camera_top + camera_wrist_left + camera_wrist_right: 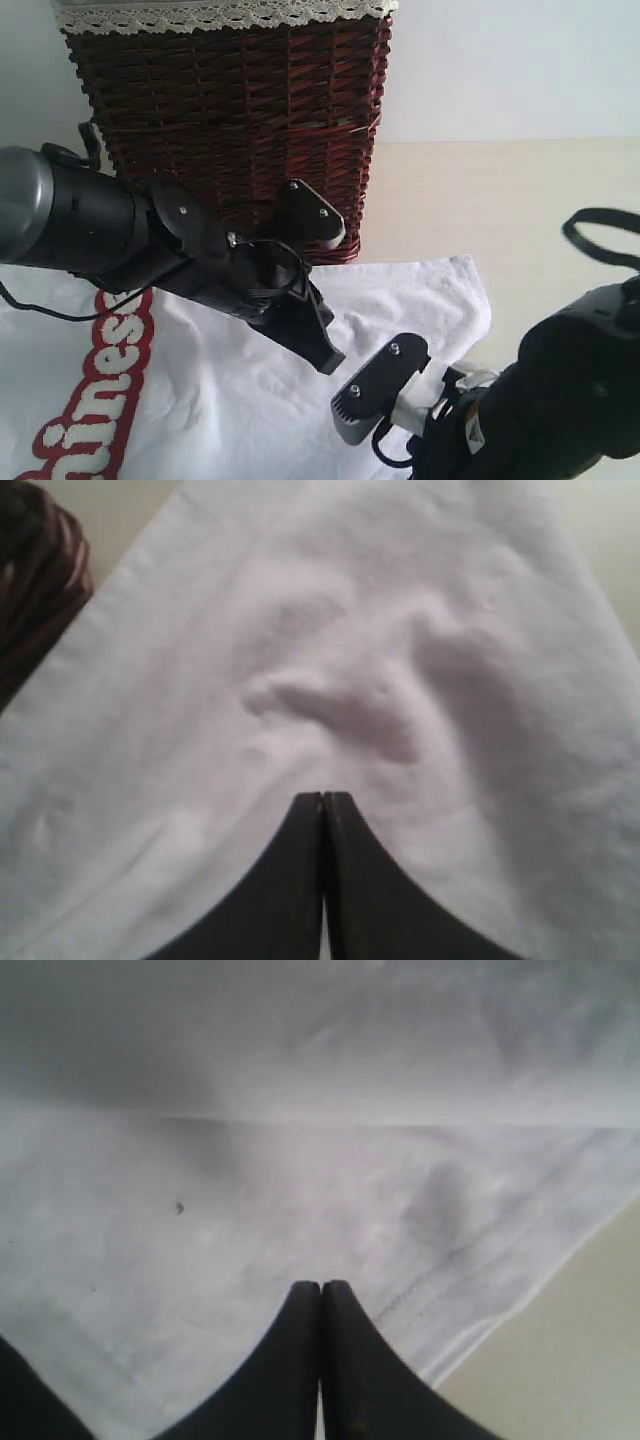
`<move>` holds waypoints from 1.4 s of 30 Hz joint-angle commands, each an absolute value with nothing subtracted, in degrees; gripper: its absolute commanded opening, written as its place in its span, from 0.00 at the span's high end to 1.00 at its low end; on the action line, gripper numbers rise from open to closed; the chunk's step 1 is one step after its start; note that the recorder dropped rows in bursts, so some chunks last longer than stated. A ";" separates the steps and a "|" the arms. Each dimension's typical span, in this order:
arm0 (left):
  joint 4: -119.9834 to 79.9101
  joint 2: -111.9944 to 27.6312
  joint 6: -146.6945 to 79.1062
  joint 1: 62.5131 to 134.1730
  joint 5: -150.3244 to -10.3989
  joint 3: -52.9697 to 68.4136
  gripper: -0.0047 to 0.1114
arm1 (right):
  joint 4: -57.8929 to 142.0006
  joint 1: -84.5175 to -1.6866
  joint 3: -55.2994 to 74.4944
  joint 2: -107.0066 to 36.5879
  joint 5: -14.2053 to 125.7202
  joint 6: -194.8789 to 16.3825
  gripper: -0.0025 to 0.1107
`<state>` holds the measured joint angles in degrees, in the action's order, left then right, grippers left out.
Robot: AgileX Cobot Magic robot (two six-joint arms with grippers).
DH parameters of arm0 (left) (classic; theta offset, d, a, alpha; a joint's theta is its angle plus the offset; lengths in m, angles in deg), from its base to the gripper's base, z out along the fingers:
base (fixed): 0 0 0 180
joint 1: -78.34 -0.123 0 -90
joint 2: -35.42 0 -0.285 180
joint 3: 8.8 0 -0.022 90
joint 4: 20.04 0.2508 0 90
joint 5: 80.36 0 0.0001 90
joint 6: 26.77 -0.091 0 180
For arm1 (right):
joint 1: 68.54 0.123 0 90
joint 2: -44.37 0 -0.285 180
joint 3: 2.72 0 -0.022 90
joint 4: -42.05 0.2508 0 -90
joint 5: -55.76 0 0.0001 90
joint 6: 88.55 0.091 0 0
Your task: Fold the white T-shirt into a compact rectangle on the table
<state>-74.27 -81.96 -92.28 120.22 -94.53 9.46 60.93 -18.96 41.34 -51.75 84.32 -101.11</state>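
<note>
The white T-shirt [230, 400] lies spread on the table [530, 210], its red-outlined letters [110, 390] at the lower left. My left gripper [328, 358] reaches in from the left and hovers low over the shirt's middle. In the left wrist view the left gripper [323, 798] is shut, its tips at a small wrinkle of the shirt [350, 630], with no cloth visible between them. My right gripper [320, 1285] is shut too, over the shirt [300, 1180] close to its stitched edge, beside bare table [570, 1360]. In the exterior view its fingertips are out of the picture, below its bottom edge.
A dark red wicker basket [240, 120] with white lace trim stands at the back, touching the shirt's far edge; the basket [35, 590] also shows in the left wrist view. A black cable loop [600, 235] hangs at the right.
</note>
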 commanded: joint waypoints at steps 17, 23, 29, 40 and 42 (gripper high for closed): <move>-76.79 -90.47 -92.57 117.18 -93.19 6.24 0.96 | 60.98 -18.53 41.54 -57.49 85.05 -100.30 0.98; -75.14 -91.34 -92.48 115.39 -93.19 6.24 0.96 | 60.98 -18.53 46.92 -57.49 85.74 -98.50 0.98; -75.43 -90.90 -92.33 113.28 -92.90 6.24 0.96 | 60.98 -18.53 47.25 -57.49 90.20 -97.37 0.98; -77.65 -90.90 -92.45 111.82 -94.21 6.24 0.96 | 60.99 -18.53 47.25 -57.49 97.38 -96.80 0.98; -77.65 -90.90 -92.58 111.82 -95.26 6.24 0.96 | 60.99 -18.53 47.25 -57.38 97.71 -96.80 0.98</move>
